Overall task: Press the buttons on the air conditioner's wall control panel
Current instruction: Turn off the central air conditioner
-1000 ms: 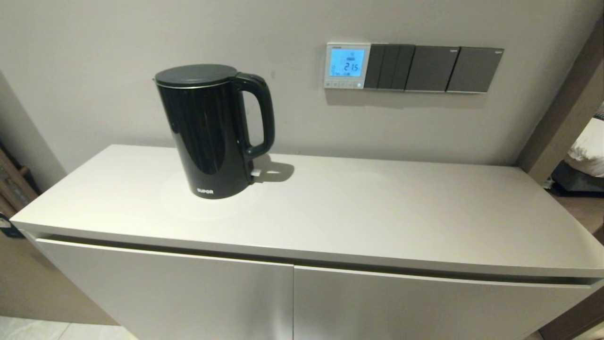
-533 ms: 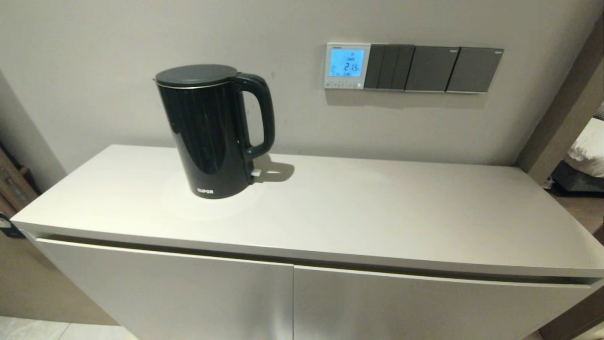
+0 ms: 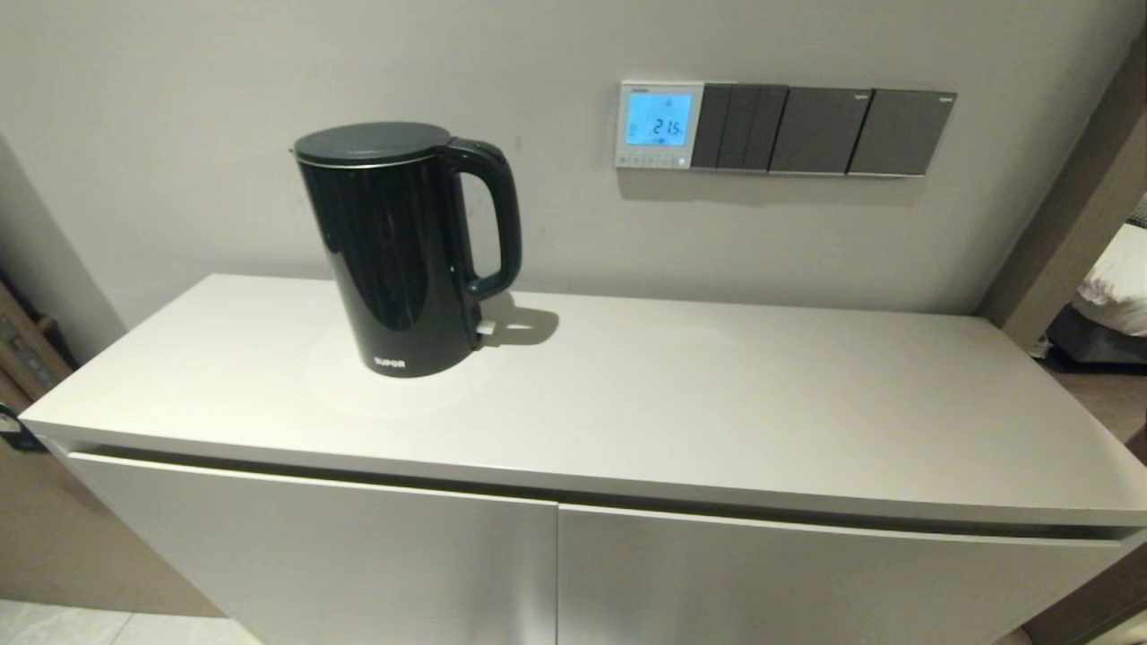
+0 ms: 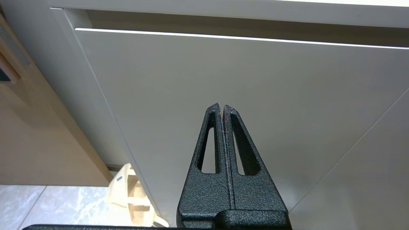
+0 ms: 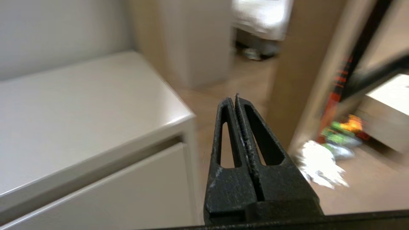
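Observation:
The white wall control panel hangs on the wall above the cabinet, its screen lit blue. Its row of tiny pale buttons runs along its lower edge. Neither gripper shows in the head view. My left gripper is shut and empty, low in front of a cabinet door. My right gripper is shut and empty, off the cabinet's right end near its top corner. Both are far from the panel.
A black electric kettle stands on the white cabinet top, left of the panel. Dark grey switch plates sit right of the panel. A wooden door frame stands at the right. A pale bag lies on the floor.
The small symbols above the digits on the panel's blue screen have gone. Nothing else in the head view has moved.

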Available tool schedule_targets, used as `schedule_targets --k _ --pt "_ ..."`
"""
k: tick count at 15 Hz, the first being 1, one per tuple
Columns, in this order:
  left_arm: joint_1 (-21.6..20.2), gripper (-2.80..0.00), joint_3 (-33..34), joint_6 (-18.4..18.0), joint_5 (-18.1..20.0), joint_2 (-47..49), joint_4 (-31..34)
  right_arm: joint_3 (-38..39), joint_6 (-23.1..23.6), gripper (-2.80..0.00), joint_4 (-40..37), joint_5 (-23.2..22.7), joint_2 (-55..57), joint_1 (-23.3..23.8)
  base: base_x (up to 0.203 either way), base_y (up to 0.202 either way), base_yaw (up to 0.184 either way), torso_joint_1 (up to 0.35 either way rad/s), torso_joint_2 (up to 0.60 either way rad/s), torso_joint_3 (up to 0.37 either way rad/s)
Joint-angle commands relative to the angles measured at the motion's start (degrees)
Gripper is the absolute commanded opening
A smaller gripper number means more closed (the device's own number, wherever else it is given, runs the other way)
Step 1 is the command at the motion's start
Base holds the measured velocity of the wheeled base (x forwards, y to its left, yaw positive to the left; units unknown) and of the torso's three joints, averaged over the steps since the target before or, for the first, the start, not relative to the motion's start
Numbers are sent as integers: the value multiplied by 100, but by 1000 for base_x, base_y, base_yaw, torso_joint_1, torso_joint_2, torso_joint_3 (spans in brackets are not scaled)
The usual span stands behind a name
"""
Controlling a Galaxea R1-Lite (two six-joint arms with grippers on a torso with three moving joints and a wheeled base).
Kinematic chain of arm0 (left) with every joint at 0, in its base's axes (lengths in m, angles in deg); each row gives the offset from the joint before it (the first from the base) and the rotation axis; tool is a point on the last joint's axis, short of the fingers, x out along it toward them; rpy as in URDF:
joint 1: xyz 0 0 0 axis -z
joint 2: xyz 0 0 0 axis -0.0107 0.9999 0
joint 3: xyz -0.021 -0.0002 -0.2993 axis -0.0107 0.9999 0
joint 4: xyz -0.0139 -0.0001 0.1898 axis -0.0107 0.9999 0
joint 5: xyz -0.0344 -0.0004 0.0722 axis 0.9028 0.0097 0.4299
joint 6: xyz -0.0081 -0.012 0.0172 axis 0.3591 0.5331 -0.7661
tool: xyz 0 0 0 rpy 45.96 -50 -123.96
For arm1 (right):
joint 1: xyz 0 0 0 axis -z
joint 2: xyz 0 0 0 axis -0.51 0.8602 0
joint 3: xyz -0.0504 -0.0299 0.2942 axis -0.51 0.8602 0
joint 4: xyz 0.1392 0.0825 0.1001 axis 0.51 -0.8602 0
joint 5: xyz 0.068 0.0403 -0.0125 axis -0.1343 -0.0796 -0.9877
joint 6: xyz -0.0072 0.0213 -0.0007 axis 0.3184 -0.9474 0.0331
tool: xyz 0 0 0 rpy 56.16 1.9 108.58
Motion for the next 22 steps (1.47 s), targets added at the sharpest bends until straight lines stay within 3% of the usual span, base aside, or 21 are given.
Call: schedule_targets --k 1,4,6,7,11,16,18,22 --pt "0 -280 -6 1 6 -2 4 345 -51 -280 24 -163 117 459 0 0 0 0 0 0" --pt "0 -280 1 7 2 -2 4 1029 -710 -280 59 -963 3 484 0 0 0 0 0 0" --pt "0 -280 1 1 -1 -2 4 1494 -926 -280 198 -1219 -46 541 0 0 0 0 0 0" --pt "0 -280 1 1 -1 -2 4 1704 -1034 -280 426 -1591 -49 529 0 0 0 0 0 0" --pt "0 -280 1 1 -1 -2 4 2266 -1053 -280 789 -3077 -474 573 0 0 0 0 0 0" --pt "0 -280 1 1 -1 -2 4 2266 -1041 -280 358 -4128 -1087 697 0 0 0 0 0 0" --pt "-8 -280 -7 1 -1 -2 1 2258 -960 -280 -41 -4269 -1502 713 0 0 0 0 0 0" --pt "0 -280 -3 1 -1 -2 4 2253 -923 -280 -139 -4292 -1620 713 0 0 0 0 0 0"
